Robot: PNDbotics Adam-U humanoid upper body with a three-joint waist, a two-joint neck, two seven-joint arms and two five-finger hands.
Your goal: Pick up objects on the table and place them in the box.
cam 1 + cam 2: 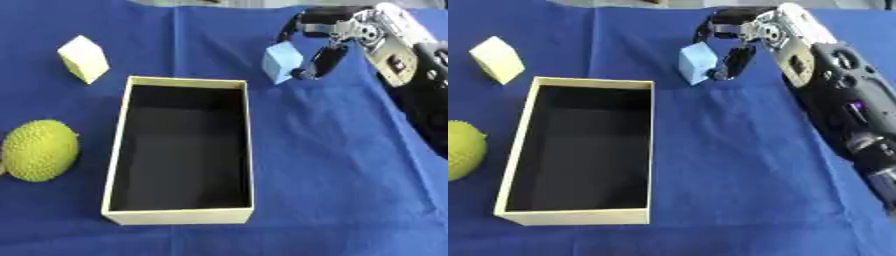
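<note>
A light blue cube (pixel 281 61) sits on the cloth just past the box's far right corner, pinched between the thumb and curled fingers of my right hand (pixel 337 36), which reaches in from the upper right. The open cardboard box (pixel 248 150) has a dark empty inside and lies lengthwise in the middle of the blue cloth. A pale yellow cube (pixel 84 58) sits tilted on the cloth beyond the box's far left corner. A bumpy yellow-green round fruit (pixel 39 149) lies left of the box. My left hand shows in neither view.
A blue cloth (pixel 341 175) covers the whole table, with open cloth to the right of the box and in front of it. My right forearm (pixel 842 110) stretches along the right side.
</note>
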